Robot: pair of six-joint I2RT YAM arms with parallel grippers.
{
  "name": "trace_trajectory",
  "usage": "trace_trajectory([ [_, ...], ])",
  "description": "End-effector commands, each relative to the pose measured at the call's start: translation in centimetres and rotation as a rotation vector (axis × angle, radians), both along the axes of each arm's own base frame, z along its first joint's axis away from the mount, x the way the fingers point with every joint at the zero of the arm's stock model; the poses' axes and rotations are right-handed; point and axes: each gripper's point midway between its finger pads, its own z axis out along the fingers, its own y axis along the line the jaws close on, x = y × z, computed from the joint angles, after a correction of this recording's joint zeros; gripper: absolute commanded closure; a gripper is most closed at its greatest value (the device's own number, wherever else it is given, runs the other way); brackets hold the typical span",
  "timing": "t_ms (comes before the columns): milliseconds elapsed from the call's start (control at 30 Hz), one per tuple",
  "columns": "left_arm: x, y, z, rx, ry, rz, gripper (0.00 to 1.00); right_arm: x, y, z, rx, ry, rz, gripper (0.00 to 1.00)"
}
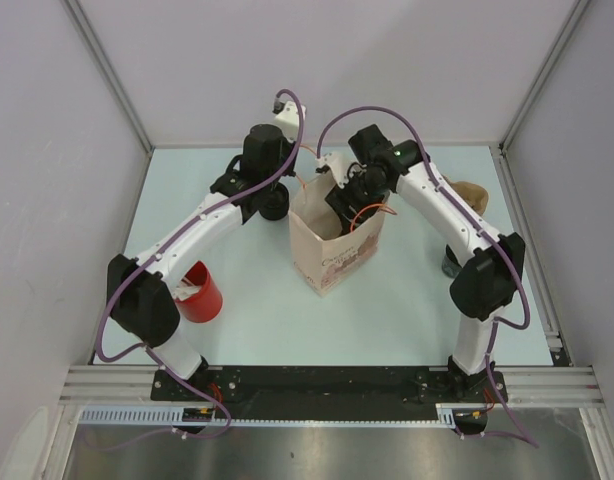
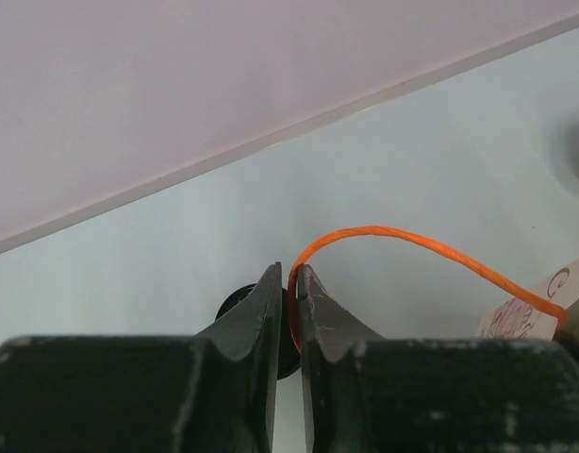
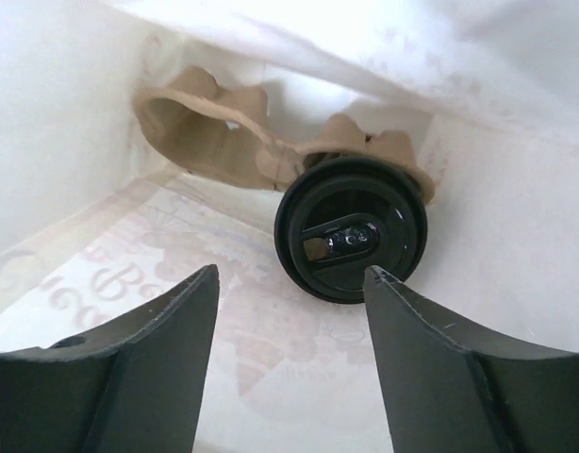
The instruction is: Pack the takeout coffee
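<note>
— Where's the coffee, can you see it?

— Down inside the paper bag (image 1: 337, 262), which stands upright mid-table between the two arms. From the right wrist I get the coffee cup (image 3: 351, 241), black lid facing the camera, at the far end of the bag's floor. It sits hard against a moulded cardboard carrier (image 3: 214, 132) that runs along the back wall in there.

— And the right gripper?

— The right gripper (image 3: 291, 276) is reaching in through the bag's mouth with its fingers spread wide. There's nothing between them; the lid lies beyond the tips, not touching either one.

— Left side?

— The left gripper (image 2: 289, 274) is just beside the bag's left top edge. Its jaws are nearly together with only a thin slit, and the orange handle (image 2: 403, 238) arcs over from the bag and drops right into that slit.

— So it's pinching the cord?

— I can't tell. The cord runs between the tips, but whether they bite on it or it merely lies there, I couldn't say.

— Anything else out there?

— A red cup (image 1: 199, 292) on the table (image 1: 247, 330), close by the left arm's lower joint and well apart from the bag. Something white pokes out of it.
</note>
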Motion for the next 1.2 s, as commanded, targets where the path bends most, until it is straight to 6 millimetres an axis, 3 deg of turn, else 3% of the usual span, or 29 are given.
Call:
trace_trajectory([
  [0, -0.5, -0.6, 2.8, -0.031, -0.062, -0.033, 0.83, 0.1, 0.6, 6.0, 0.11, -0.132, 0.022, 0.32],
  [167, -0.5, -1.0, 2.8, -0.028, -0.056, -0.055, 0.73, 0.7, 0.3, 11.4, 0.209, -0.265, 0.004, 0.25],
  [233, -0.5, -1.1, 3.1, -0.032, -0.062, -0.066, 0.66, 0.7, 0.3, 12.7, 0.246, -0.292, 0.003, 0.24],
  [500, -0.2, -1.9, 4.4, -0.022, -0.074, -0.107, 0.59, 2.0, -2.8, 16.6, 0.337, -0.383, -0.092, 0.21],
  [567, -0.2, -2.4, 4.3, -0.021, -0.068, -0.122, 0.61, 2.5, -3.4, 16.5, 0.344, -0.383, -0.119, 0.21],
  [633, 0.1, -2.5, 4.6, -0.017, -0.069, -0.125, 0.72, 3.1, -4.4, 16.2, 0.348, -0.375, -0.151, 0.21],
  [800, 0.8, -3.3, 4.6, -0.002, -0.056, -0.144, 0.87, 3.7, -5.9, 15.2, 0.365, -0.345, -0.188, 0.21],
  [1067, 1.9, -4.4, 4.9, 0.023, -0.055, -0.168, 0.93, 3.8, -8.5, 14.5, 0.386, -0.347, -0.246, 0.21],
  [1100, 2.1, -4.6, 5.8, 0.014, -0.07, -0.171, 0.94, 3.9, -8.8, 14.5, 0.392, -0.348, -0.249, 0.21],
  [1167, 2.4, -5.2, 5.3, 0.019, -0.057, -0.185, 0.94, 3.8, -9.4, 14.5, 0.401, -0.346, -0.262, 0.21],
])
